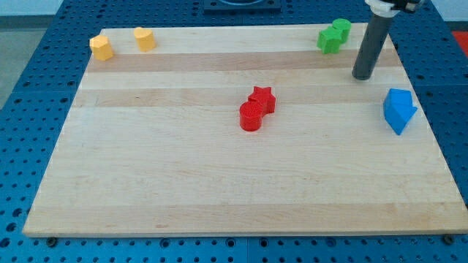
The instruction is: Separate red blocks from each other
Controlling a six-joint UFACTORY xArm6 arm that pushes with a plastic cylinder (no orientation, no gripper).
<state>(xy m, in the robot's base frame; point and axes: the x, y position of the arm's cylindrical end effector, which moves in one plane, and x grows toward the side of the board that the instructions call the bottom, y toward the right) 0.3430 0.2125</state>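
Note:
Two red blocks sit touching near the middle of the wooden board (pixel 183 190): a red star-shaped block (pixel 262 98) and, just below and left of it, a red rounded block (pixel 251 116). My tip (pixel 362 76) rests on the board at the view's upper right, far to the right of the red pair. It lies between the green blocks above and the blue block below, touching none of them.
Two green blocks (pixel 334 35) touch each other at the view's top right. A blue block (pixel 398 109) lies near the right edge. Two yellow blocks stand at the top left, one (pixel 102 47) left of the other (pixel 145 39).

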